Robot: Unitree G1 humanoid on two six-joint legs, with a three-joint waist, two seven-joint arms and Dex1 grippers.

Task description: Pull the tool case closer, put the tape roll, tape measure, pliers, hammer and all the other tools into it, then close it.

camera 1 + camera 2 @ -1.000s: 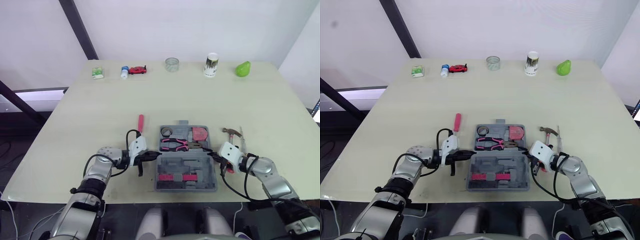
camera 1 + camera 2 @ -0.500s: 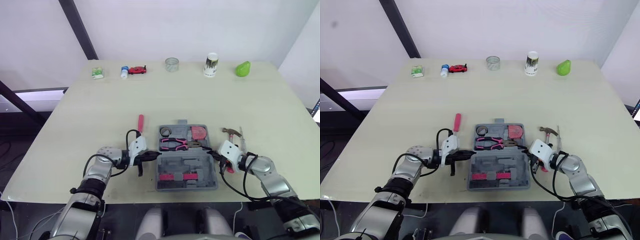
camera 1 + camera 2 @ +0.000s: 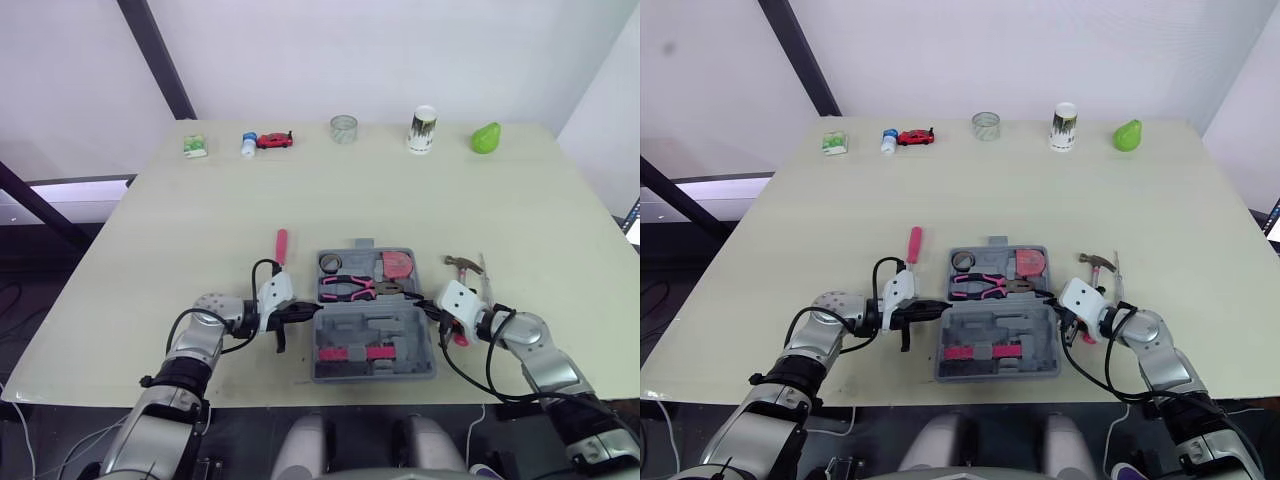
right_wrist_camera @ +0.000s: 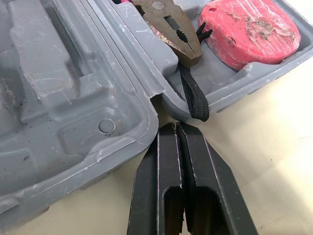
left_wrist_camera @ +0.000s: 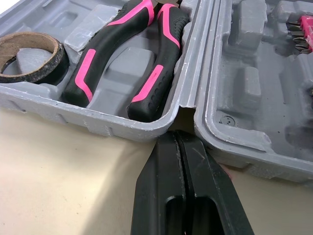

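Note:
The grey tool case [image 3: 372, 322] lies open near the table's front edge. Its far half holds the tape roll [image 3: 331, 263], the pink-and-black pliers [image 3: 349, 289] and the pink tape measure [image 3: 399, 267]. A pink bit holder [image 3: 352, 354] sits in the near half. My left gripper [image 5: 178, 139] is shut, its tip against the hinge notch on the case's left side. My right gripper [image 4: 175, 129] is shut too, touching the hinge notch on the right side. The hammer [image 3: 463, 264] lies on the table right of the case. A red screwdriver [image 3: 281, 246] lies to the case's left.
Along the far edge stand a green packet [image 3: 195, 146], a small bottle with a red toy car [image 3: 274, 140], a glass jar [image 3: 344, 128], a cup [image 3: 423, 129] and a green pear [image 3: 486, 138]. A thin tool [image 3: 484, 278] lies beside the hammer.

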